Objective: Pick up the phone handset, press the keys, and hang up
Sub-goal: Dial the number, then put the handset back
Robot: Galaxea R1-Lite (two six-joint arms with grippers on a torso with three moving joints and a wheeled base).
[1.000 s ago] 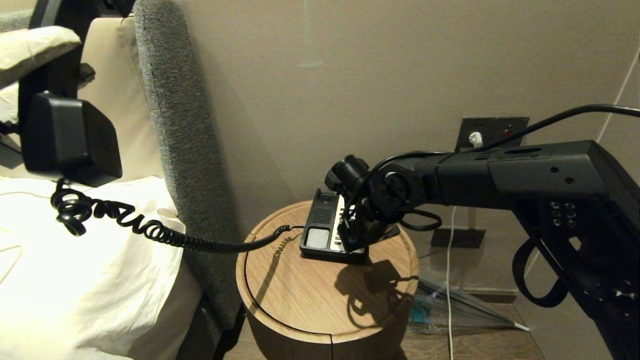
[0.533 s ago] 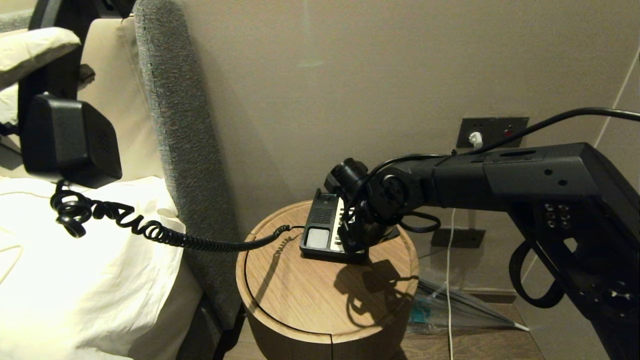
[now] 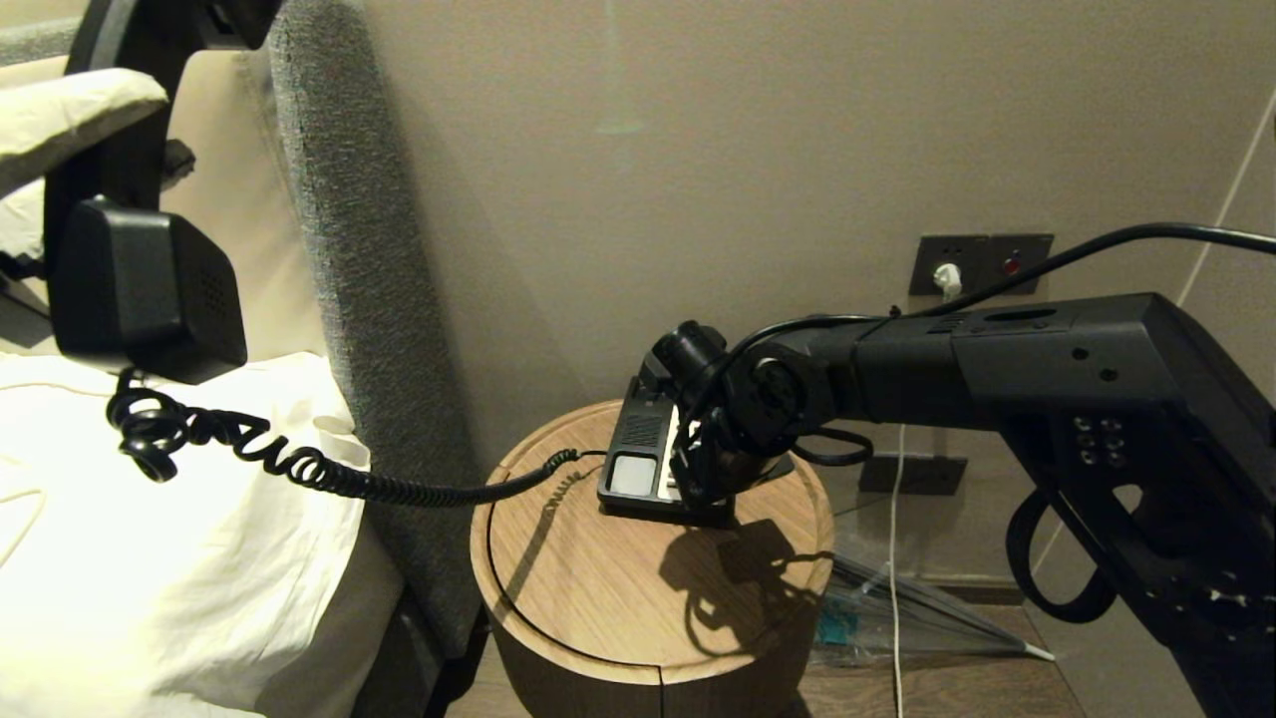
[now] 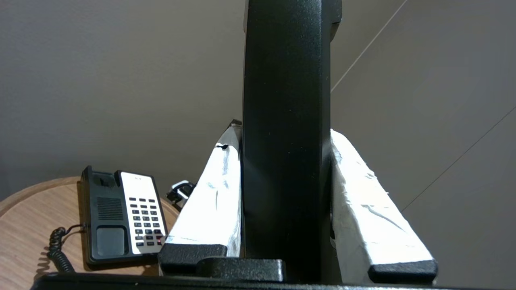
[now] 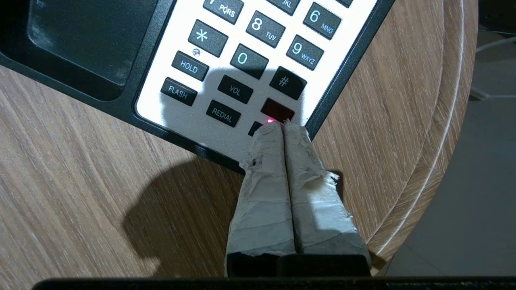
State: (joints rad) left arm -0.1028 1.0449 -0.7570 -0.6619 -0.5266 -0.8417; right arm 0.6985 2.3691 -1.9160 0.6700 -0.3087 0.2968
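Both right gripper (image 5: 282, 125) jaws pressed together — touching keypad (image 5: 258, 60).

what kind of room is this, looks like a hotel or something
Probably a bedroom, perhaps a hotel room: a bed with white bedding and a grey padded headboard, a round wooden bedside table carrying a corded desk phone, and a wall socket plate.

Coiled cord (image 3: 329, 477) crosses gap beside headboard (image 3: 359, 249).

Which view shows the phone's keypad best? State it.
The right wrist view: the keypad fills the picture, key labels readable, the shut right gripper at its bottom keys. The left wrist view shows it whole but small; the head view mostly hides it behind the right arm.
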